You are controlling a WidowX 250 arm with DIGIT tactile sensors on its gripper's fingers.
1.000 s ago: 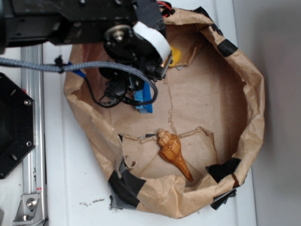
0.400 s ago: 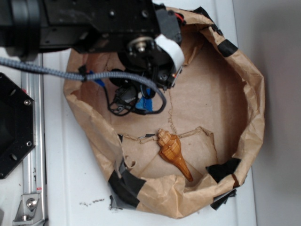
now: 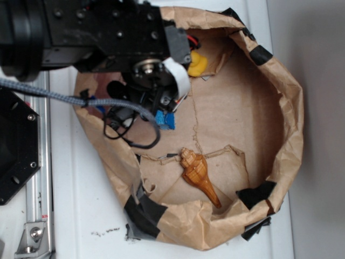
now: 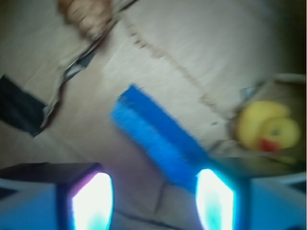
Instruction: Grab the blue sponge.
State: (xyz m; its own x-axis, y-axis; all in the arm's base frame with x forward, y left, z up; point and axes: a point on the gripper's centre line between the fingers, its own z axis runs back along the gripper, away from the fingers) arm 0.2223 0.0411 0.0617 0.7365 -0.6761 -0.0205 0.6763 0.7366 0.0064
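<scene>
Where the brown paper floor is flat, these things can be seen:

Blue sponge: the blue sponge (image 4: pixel 156 139) lies flat on the paper, slanted. In the exterior view only a small blue bit (image 3: pixel 165 120) shows from under the arm.

Gripper: the gripper (image 4: pixel 152 201) is just over the near end of the sponge. Its two fingers stand wide apart. One finger (image 4: pixel 216 201) is right by the sponge's end. The wrist view is too blurry to tell if it touches. Nothing is held between them.

Duck: a yellow rubber duck (image 4: pixel 263 125) sits near the sponge, against the paper wall (image 3: pixel 288 116).

Shell: a shiny brown shell (image 3: pixel 198 175) lies on the floor, well apart from the sponge.

Arm: the black arm (image 3: pixel 97 32) reaches over the paper ring and hides most of the sponge.

Cable: a grey braided cable (image 3: pixel 48 93) runs along the arm.

Tape: black tape (image 3: pixel 143 208) holds the paper ring together.
</scene>
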